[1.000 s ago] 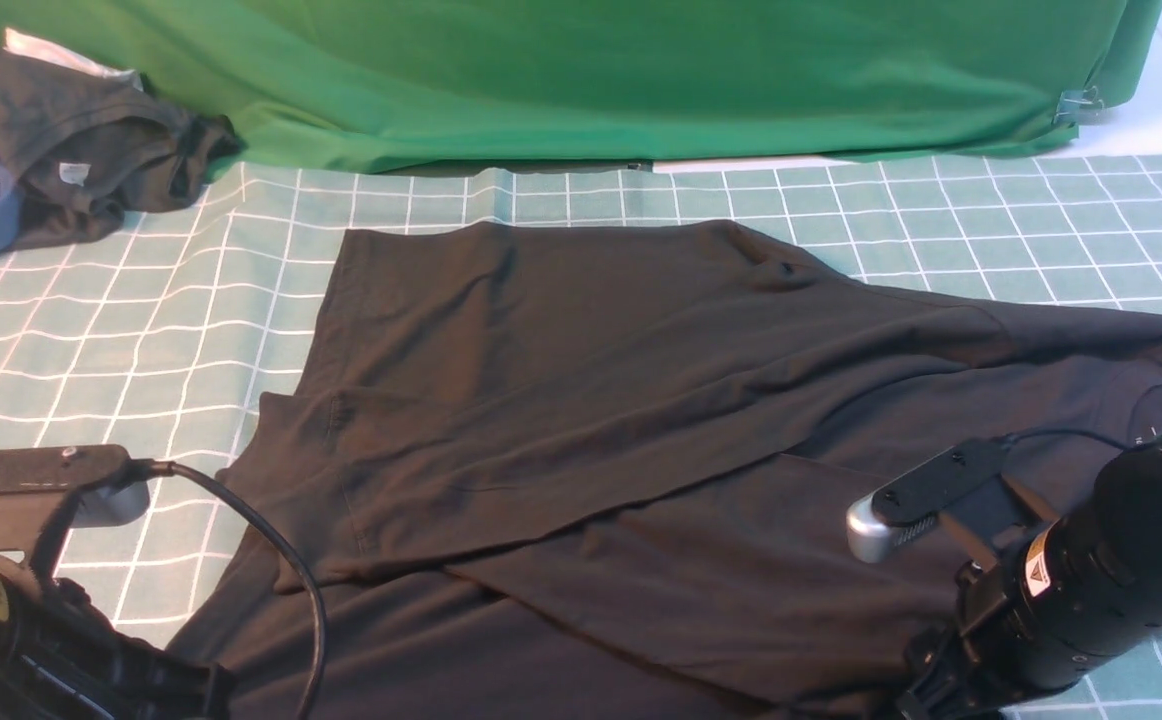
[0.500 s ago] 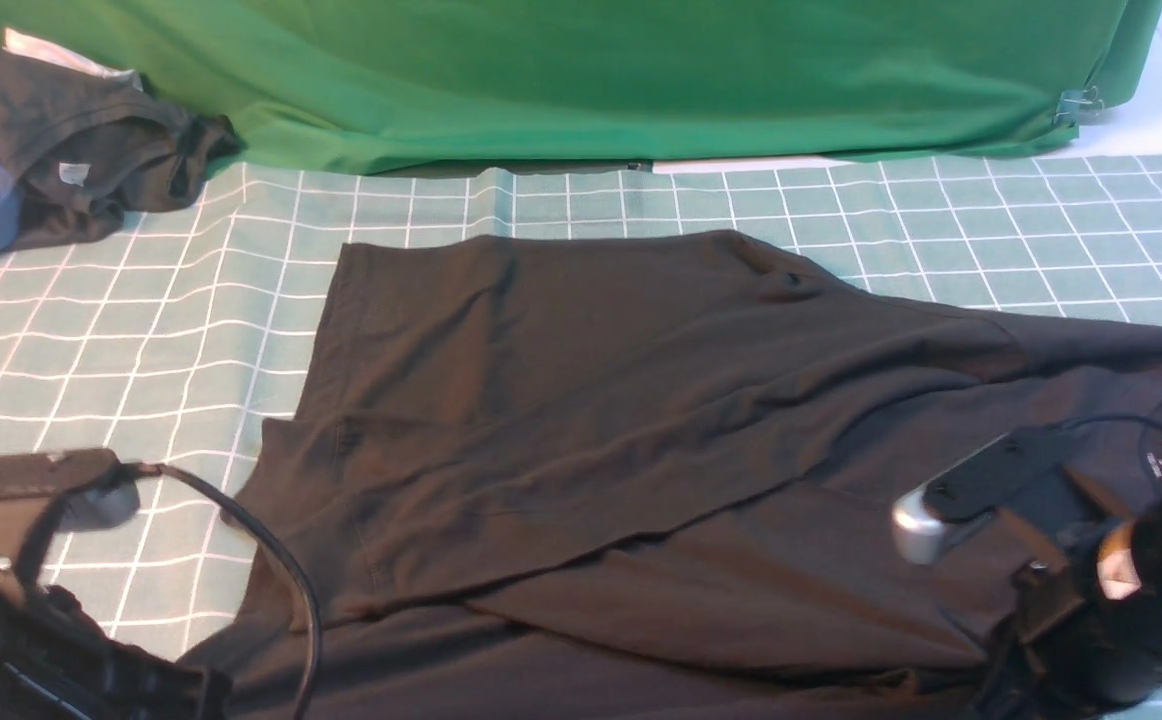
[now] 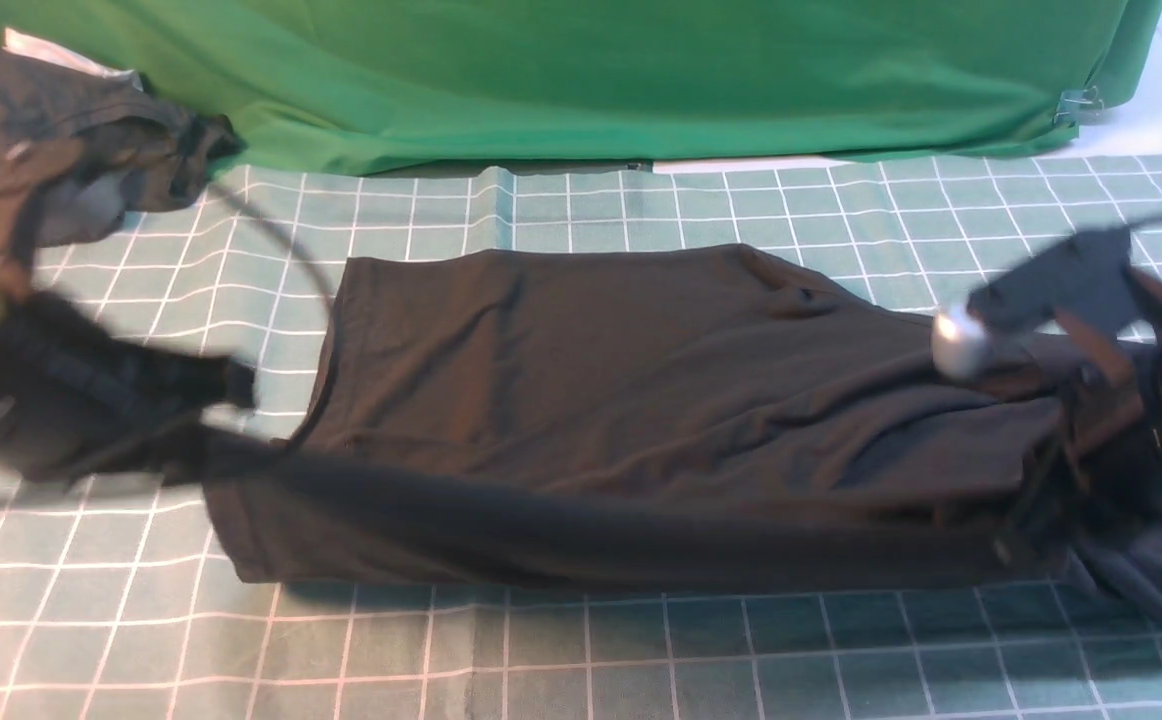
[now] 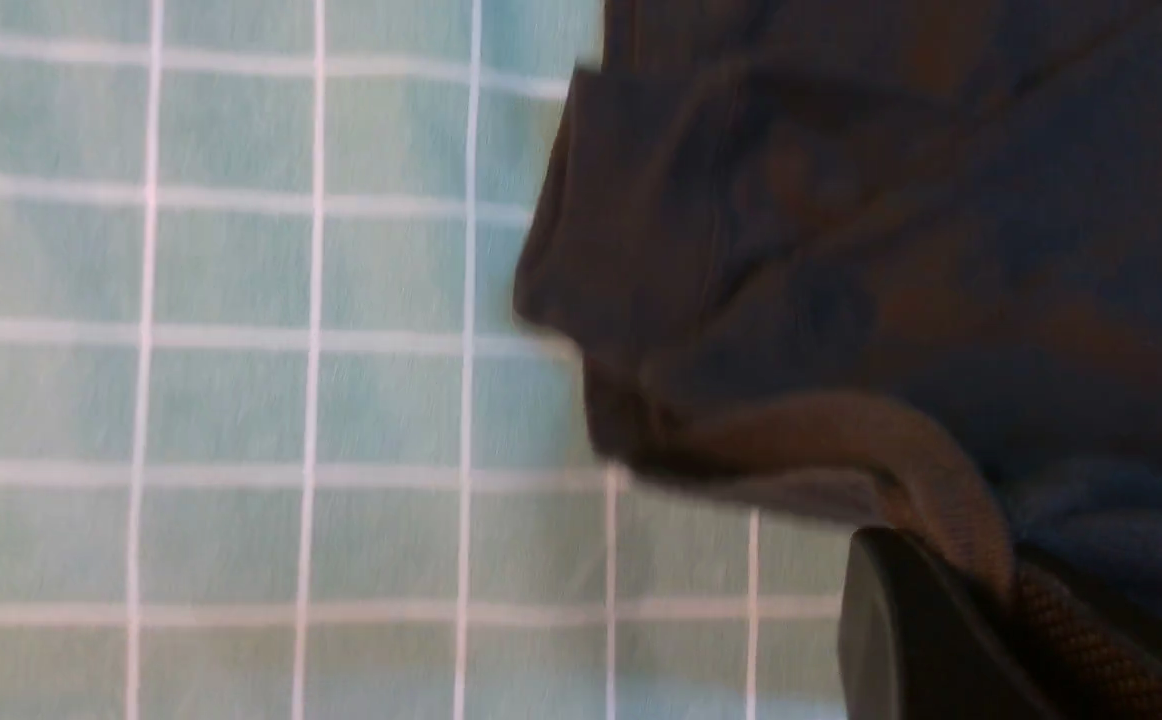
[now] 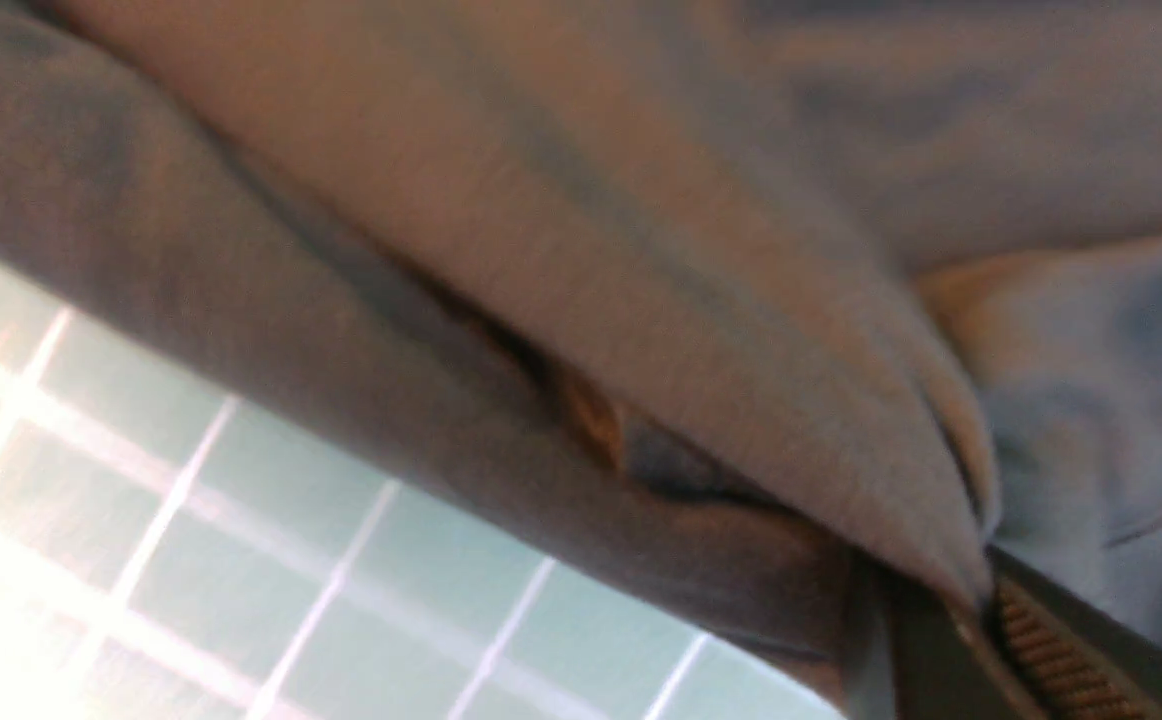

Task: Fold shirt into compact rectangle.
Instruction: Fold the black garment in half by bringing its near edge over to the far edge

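The black shirt (image 3: 591, 400) lies across the middle of the checked tablecloth. Its near part is doubled back, and a taut edge runs from one gripper to the other. My left gripper (image 3: 216, 430) is shut on the left end of that edge. In the left wrist view, shirt cloth (image 4: 841, 250) is pinched in the left gripper (image 4: 1001, 590). My right gripper (image 3: 1046, 490) is shut on the right end. In the right wrist view, a fold of the shirt (image 5: 641, 250) runs into the shut right gripper (image 5: 986, 610). Both arms are motion-blurred.
A heap of other dark and blue garments (image 3: 91, 130) sits at the back left, partly behind my left arm. A green cloth backdrop (image 3: 591, 70) hangs along the far edge. The green-and-white checked tablecloth (image 3: 541, 650) shows bare in front of the shirt.
My right gripper has shut on the shirt. Both arms have swung up and away from the camera, carrying the near edge over the shirt and uncovering the front strip of tablecloth.
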`<action>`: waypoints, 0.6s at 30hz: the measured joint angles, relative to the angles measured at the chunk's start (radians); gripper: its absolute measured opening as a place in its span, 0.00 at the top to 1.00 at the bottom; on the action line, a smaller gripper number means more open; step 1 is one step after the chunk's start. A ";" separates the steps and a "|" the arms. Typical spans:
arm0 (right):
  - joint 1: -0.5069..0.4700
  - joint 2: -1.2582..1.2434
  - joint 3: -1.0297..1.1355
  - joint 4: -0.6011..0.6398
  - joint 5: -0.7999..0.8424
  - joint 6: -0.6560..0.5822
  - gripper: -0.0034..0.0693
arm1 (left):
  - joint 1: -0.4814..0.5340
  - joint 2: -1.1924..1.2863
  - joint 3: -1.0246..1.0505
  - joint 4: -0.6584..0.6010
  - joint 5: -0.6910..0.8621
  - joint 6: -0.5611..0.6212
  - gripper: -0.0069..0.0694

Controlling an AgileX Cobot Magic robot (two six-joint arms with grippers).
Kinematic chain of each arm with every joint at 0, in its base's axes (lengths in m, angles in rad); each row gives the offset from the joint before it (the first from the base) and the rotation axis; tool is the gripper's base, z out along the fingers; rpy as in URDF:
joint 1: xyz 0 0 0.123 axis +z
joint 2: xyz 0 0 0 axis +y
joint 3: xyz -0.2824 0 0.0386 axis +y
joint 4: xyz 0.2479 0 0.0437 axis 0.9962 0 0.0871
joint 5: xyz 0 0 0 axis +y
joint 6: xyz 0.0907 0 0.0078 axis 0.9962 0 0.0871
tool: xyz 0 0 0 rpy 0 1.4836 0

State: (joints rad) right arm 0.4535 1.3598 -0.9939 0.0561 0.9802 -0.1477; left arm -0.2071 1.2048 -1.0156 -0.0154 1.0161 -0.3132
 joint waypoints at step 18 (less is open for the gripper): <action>-0.123 0.586 -0.686 -0.012 0.030 -0.099 0.91 | 0.150 0.673 -0.702 0.004 0.000 0.036 0.89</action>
State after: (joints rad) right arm 0.3306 1.9455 -1.6802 0.0442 1.0106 -0.2471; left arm -0.0570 1.8783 -1.7173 -0.0117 1.0162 -0.2772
